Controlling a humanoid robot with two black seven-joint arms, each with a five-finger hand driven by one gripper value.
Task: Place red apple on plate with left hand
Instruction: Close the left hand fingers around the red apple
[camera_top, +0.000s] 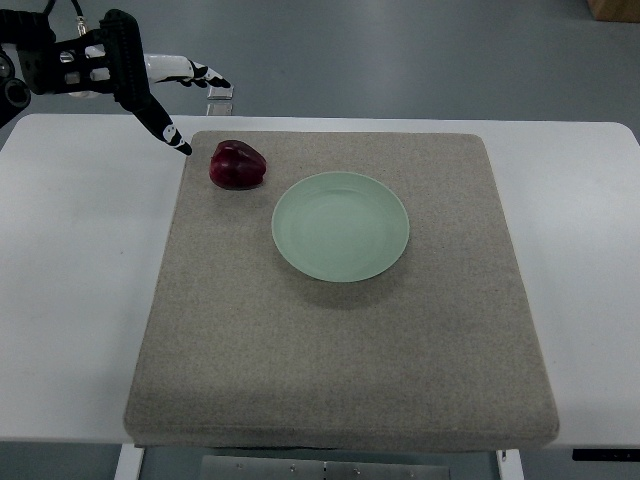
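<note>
Sitting on grey mat (340, 330), far-left corner, just beside pale green plate (341, 226): red apple (237, 164). Left hand (150, 90) nearby, fingers spread, empty. Apple likely firm, smooth, rollable; wrap around widest girth.

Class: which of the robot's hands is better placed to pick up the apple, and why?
Left. The left hand hovers open, up-left of the apple; the right hand is not in view.
</note>
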